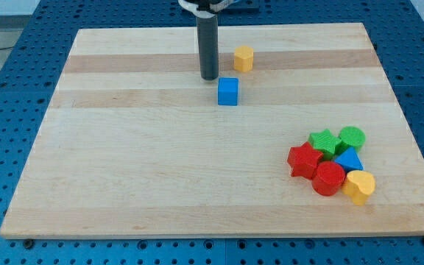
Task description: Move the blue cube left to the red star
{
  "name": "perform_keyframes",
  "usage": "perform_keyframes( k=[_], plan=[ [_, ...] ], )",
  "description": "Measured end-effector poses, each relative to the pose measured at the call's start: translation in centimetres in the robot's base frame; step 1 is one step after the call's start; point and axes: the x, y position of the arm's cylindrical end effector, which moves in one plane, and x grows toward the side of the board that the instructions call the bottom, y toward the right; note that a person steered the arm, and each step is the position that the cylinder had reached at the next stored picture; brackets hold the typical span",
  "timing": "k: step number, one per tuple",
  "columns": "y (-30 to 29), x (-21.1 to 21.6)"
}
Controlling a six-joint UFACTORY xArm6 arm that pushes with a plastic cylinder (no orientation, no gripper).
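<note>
Nearest the worktop's (124, 191) bottom edge, toward its right corner, the red star (303, 160) sits at the left of a tight cluster of blocks. Farther up, nearer the top edge, lies the blue cube (228, 91), well apart from it. It looks light, rigid and apt to slide or spin, so push a flat face squarely. No jaws exist here, nothing grasps; my tip (210, 76) stands just up-left of the cube

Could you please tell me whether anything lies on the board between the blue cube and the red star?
No: in the camera view, only bare wood lies between the blue cube and the red star.
</note>
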Motion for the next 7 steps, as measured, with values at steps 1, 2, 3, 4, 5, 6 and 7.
perform_keyframes(
  k=[1, 2, 3, 4, 5, 6, 7],
  plan=[
    [1.8, 1.8],
    [1.8, 4.6],
    [2.1, 7.6],
    [2.6, 10.1],
    [2.6, 13.0],
    [3.3, 15.7],
    [4.5, 18.2]
  ],
)
